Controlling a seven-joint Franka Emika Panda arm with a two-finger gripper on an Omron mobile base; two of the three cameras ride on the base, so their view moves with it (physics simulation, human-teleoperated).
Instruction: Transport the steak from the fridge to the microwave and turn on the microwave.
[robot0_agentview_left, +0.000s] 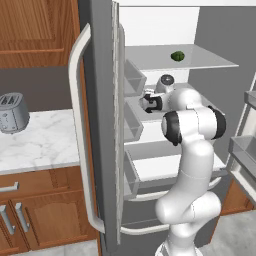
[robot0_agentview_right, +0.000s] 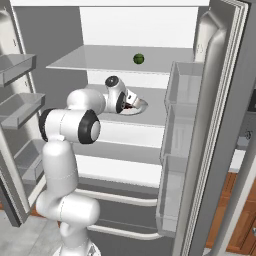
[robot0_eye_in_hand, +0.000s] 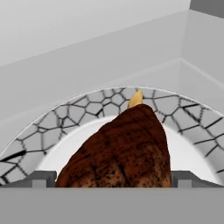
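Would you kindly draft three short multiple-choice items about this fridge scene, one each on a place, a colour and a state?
1. Where does the steak lie?
A. on a plate on a fridge shelf
B. on the marble counter
C. in a door bin

2. What colour is the small round thing on the upper shelf?
A. red
B. green
C. yellow

3. How does the fridge door stand?
A. shut
B. open
C. removed

Answers: 1 A, the hand view shows the steak on a plate with a cracked-pattern rim, beside the white fridge wall. 2 B, it looks dark green in both base views. 3 B, the shelves and door bins are exposed, and the gripper reaches inside.
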